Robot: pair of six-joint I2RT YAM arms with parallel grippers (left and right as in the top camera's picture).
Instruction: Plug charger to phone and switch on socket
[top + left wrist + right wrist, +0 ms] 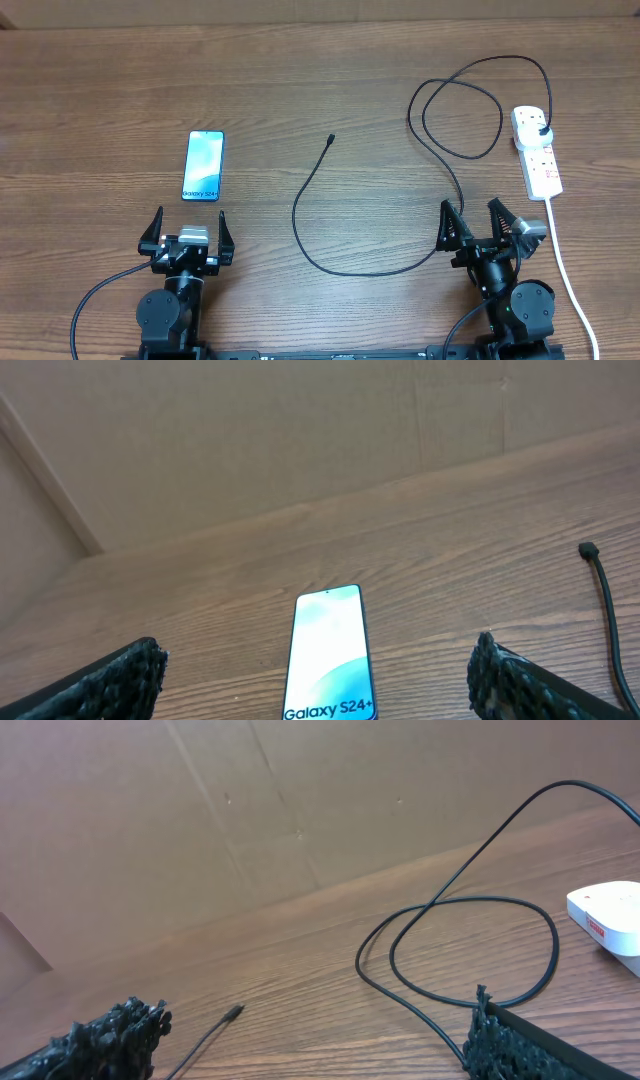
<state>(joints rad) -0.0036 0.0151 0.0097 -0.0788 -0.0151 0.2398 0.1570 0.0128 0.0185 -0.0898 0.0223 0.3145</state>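
phone and charger tip apart, both tools released

left tool (pixel 191 213) sits at the near edge of the bench (pixel 350 60), fingers spread wide, grasping nothing. the phone (pixel 203 166) lies flat just beyond it, screen up, long edges running away from the robot, text end nearest the tool. in the left wrist view the phone is centred between the two fingers with bare wood on both sides of it.

right tool (pixel 469 205) is also released and empty, near the right of the bench. the charger (pixel 294 215) runs in a wide curve across the middle of the bench. its connector tip (pixel 331 138) lies loose on the wood, well apart from the phone, with open bench between them. the cable passes by the right tool's left finger, then makes a loop on the far right. its black plug (pixel 541 130) sits on the far end of the socket (pixel 537 150).

the socket lies near the right edge of the bench, just beyond and to the right of the right tool. its thick white cord (pixel 565 260) trails back along the right side past the arm. switch position too small to tell. a strip along the far edge of the bench is bare wood.
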